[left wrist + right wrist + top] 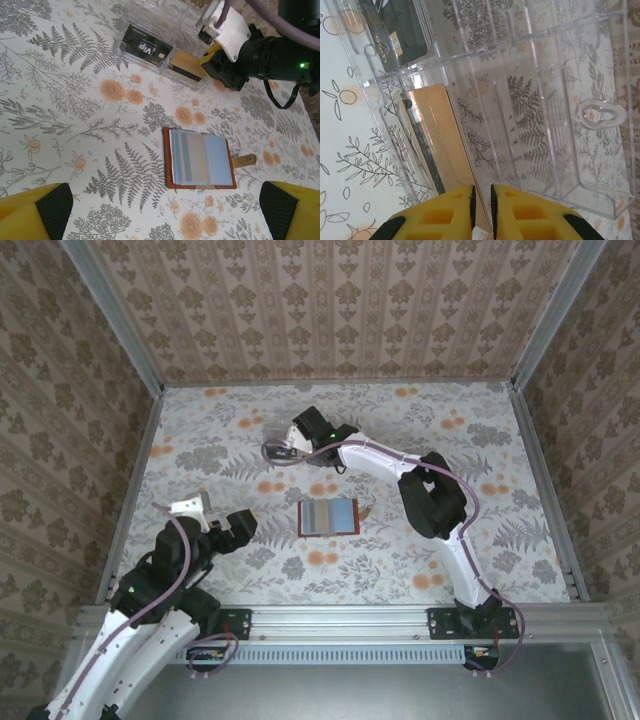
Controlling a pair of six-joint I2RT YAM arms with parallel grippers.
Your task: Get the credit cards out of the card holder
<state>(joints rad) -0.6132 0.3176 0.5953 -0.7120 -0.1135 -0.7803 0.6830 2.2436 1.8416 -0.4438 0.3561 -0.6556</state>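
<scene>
Top external view: the card holder [328,517] lies opened flat in the middle of the table [480,540], between the two arms.
Card holder details: I see a brown rim, blue-grey inner faces with a beige band, and a strap tab pointing to the right. Nothing touches it.
Left jaws: wide open at the near-left part of the table, apart from the card holder, holding nothing.
Right jaws: at the clear plastic box [150,22] on the far side. Only a thin slit remains between the yellow fingers [440,215], and I cannot tell if they pinch something.
Box content: a stack of cards with a black one on top and a stack with a tan one on top. The tan card reaches up to the right jaws.
</scene>
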